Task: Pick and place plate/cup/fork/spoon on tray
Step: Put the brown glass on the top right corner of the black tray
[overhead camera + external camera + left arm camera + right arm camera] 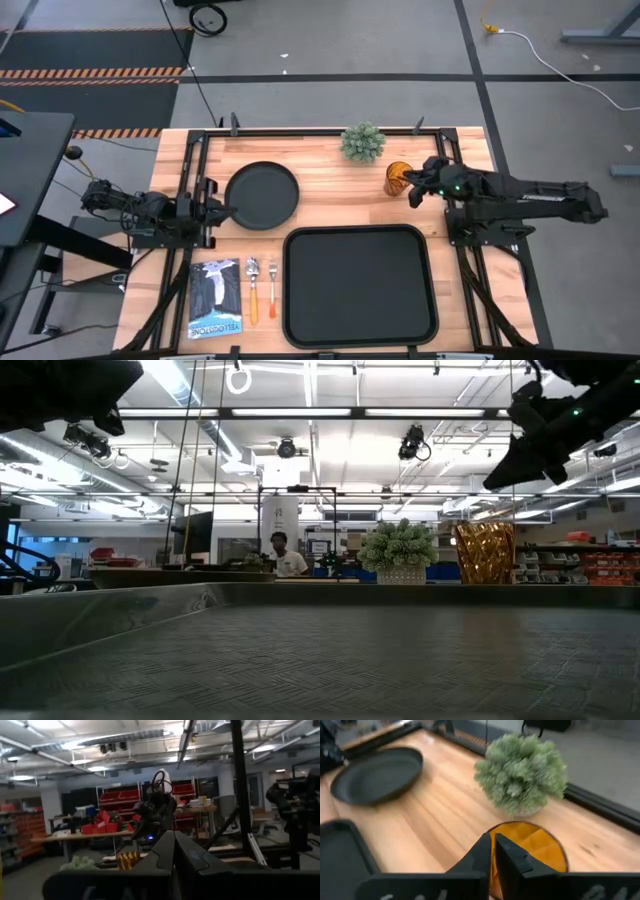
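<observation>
The round black plate (262,195) lies on the wooden table at the far left and also shows in the right wrist view (377,775). The amber cup (397,177) stands upright at the far right (485,552). The spoon (252,283) and the fork (272,285) lie side by side left of the black tray (360,290). My left gripper (228,211) is shut and empty, raised beside the plate's left rim. My right gripper (493,847) is shut and empty, raised just above and to the right of the cup (540,845).
A small green plant (362,143) stands at the far edge just left of the cup. A blue-and-black packet (216,300) lies near the front edge, left of the spoon. A person shows far off in the room in the low view (285,555).
</observation>
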You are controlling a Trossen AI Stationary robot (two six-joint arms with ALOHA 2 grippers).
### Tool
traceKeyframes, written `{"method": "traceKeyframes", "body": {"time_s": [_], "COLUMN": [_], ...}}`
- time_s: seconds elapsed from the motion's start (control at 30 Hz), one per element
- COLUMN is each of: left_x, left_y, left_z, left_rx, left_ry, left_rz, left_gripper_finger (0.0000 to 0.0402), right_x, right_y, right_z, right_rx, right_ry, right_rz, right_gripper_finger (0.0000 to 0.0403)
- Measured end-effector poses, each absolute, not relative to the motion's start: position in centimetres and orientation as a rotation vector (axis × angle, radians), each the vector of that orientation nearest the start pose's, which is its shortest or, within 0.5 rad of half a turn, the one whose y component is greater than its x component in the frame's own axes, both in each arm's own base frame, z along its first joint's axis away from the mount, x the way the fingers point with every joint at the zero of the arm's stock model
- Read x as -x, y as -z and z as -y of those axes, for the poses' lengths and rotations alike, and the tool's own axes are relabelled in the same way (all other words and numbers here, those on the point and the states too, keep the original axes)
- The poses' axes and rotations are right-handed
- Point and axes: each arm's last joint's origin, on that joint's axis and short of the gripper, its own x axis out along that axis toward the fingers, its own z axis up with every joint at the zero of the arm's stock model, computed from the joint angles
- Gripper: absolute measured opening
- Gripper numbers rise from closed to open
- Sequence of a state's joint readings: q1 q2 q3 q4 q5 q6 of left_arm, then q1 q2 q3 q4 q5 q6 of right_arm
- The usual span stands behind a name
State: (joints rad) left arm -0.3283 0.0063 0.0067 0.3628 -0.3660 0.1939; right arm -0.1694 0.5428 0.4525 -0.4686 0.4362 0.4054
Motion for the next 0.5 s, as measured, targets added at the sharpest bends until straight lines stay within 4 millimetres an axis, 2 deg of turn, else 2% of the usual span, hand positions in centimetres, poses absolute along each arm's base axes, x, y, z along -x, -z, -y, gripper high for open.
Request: {"method": "traceKeyframes", "body": {"time_s": [0.13, 0.23, 0.37, 0.5], "left_x": [-8.8, -8.7, -8.8, -8.9], "left_y": [-19.9, -20.1, -19.9, -19.6], "left_z": [1.8, 1.4, 1.1, 0.9], "left_rx": [-0.068, -0.007, 0.044, 0.098], "left_ry": [-0.090, -0.199, -0.270, -0.280], "left_rz": [0.335, 0.349, 0.324, 0.302], "left_gripper_finger": [0.0011, 0.0017, 0.0052, 0.0092], "right_x": [-13.1, -14.2, -15.3, -16.2], "right_y": [-23.3, -24.2, -25.3, -26.1], "right_z": [3.9, 4.6, 6.0, 7.7], "right_rx": [-0.339, -0.337, -0.305, -0.309], "right_ry": [0.679, 0.678, 0.706, 0.678], "right_rz": [-0.494, -0.550, -0.698, -0.829], "right_gripper_finger": [0.0062, 0.0088, 0.0115, 0.0118]}}
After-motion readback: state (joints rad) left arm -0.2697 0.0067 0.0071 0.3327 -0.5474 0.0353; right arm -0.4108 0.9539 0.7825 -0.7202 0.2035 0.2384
